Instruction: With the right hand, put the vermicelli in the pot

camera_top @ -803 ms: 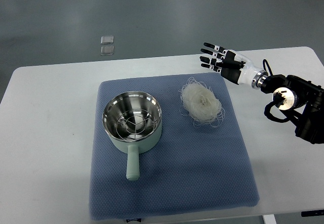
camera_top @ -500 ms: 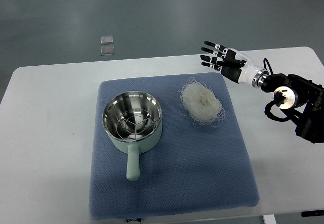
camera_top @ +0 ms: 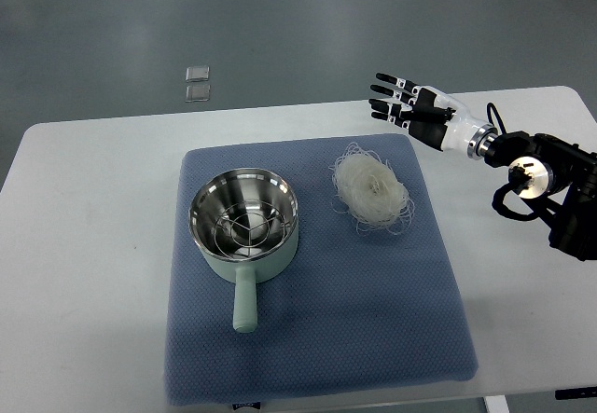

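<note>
A white nest of vermicelli (camera_top: 372, 189) lies on the blue mat (camera_top: 317, 338), right of centre. A pale green pot (camera_top: 245, 229) with a steel inside and a wire rack stands on the mat to its left, handle toward the near edge. My right hand (camera_top: 396, 100) is open, fingers spread, and hovers over the table's far edge, up and to the right of the vermicelli, apart from it. The left arm does not show.
The white table (camera_top: 84, 245) carries the mat. My right arm's black body (camera_top: 550, 185) lies over the table's right side. Two small clear squares (camera_top: 197, 83) lie on the grey floor beyond the table.
My right hand has drifted slightly up. The vermicelli and pot have not moved.
</note>
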Robot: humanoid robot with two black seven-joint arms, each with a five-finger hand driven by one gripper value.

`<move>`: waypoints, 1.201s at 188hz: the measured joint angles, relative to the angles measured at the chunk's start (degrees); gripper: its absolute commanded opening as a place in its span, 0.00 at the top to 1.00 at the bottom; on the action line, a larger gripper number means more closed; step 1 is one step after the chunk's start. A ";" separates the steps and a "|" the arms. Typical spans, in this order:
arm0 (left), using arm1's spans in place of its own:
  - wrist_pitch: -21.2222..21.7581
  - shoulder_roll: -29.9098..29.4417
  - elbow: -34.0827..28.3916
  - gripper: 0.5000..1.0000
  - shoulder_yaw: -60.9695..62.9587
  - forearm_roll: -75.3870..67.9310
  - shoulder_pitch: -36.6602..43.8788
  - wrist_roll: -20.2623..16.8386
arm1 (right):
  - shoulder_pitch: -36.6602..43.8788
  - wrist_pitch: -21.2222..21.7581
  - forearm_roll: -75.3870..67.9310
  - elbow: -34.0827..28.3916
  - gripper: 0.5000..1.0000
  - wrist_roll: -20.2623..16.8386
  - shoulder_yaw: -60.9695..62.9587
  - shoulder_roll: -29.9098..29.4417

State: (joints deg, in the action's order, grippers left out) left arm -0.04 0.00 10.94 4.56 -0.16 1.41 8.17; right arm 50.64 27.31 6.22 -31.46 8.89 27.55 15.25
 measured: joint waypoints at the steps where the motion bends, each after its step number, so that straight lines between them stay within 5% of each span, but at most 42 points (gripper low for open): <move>1: 0.00 0.00 0.00 0.00 0.00 0.00 0.00 0.00 | 0.07 0.06 0.22 0.00 0.14 0.01 0.00 0.02; 80: 0.04 0.00 0.05 0.00 0.01 0.00 0.00 0.00 | 4.27 0.50 38.32 -6.20 0.14 8.46 -0.18 2.73; 138: 0.04 0.00 0.05 0.00 0.01 -0.01 0.00 0.00 | 7.09 0.92 65.00 -10.17 0.14 10.81 -2.21 4.91; 226: 0.04 0.00 0.05 0.00 0.01 -0.01 0.00 0.00 | 11.25 -1.99 70.80 -9.75 0.14 11.28 -13.71 4.29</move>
State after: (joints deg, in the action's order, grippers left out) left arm 0.00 0.00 10.99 4.57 -0.18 1.41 8.17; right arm 61.90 25.31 77.03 -41.21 20.17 13.83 19.53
